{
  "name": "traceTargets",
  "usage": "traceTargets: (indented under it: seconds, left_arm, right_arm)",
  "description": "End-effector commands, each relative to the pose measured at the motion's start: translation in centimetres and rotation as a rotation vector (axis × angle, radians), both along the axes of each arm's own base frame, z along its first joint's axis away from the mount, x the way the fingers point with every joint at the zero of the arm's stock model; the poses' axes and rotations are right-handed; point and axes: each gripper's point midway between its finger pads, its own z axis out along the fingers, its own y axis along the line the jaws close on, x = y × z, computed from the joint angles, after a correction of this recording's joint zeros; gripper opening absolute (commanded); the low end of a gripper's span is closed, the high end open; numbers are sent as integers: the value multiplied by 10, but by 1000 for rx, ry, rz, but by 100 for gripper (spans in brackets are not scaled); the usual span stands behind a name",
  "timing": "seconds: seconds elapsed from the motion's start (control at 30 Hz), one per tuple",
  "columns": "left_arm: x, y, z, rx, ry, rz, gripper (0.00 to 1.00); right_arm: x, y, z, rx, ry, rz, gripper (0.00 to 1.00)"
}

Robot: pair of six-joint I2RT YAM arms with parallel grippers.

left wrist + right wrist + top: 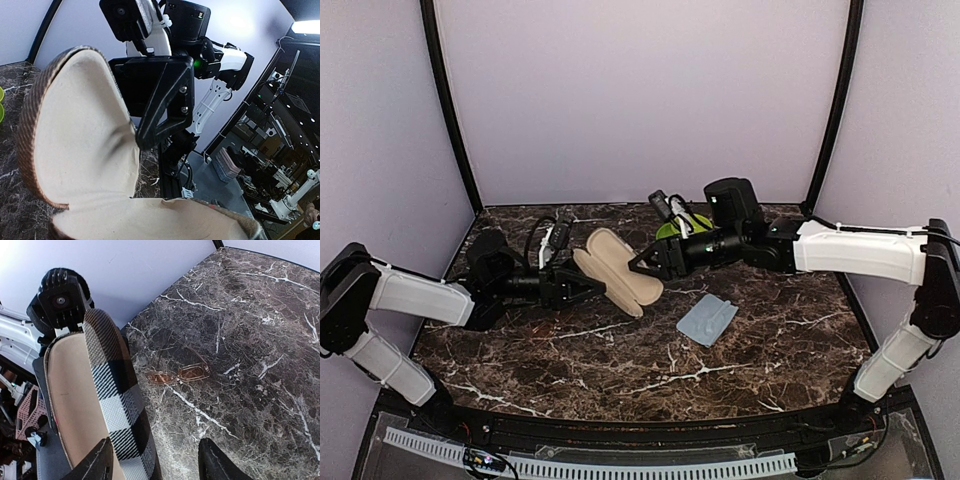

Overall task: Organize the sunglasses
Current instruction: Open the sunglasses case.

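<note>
- Beige-lined plaid case (616, 268) sits open between both jaws. The left gripper (590, 290) looks closed on its near half, though its own wrist view hides the fingers.
- Right gripper (640, 265) is spread wide, straddling the other half's wall, not clamped.
- Sunglasses (179, 374) lie on the marble table (250, 340) beyond the right jaws, apart from the case. Only the right wrist view shows them.
- Judged step: case opened, glasses not in. Next: right jaws back off, reach ahead, pinch the frame.

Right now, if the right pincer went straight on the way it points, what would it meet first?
Most likely the plaid-edged sunglasses case, standing directly ahead of the right pincer; depth is unclear, but it looks close.
</note>
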Motion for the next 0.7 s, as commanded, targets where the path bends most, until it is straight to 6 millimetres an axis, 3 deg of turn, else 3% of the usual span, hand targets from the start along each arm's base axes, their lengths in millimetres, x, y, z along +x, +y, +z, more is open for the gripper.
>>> traceTargets:
  seconds: [0.0,0.4,0.47,0.67]
  left_arm:
    - [1,-3,18,-31,-55,-14,0]
    - [3,-7,7,-13,-14,-33,0]
    - [4,-8,6,-15,-8,-38,0]
    - [4,-9,5,-17,1,-42,1]
  right_arm:
    - [6,5,2,-27,-61,-8,52]
    - [0,10,9,-39,-100,23,26]
    - [2,12,-4,-65,-82,26,22]
    - [2,12,-8,-80,-84,23,15]
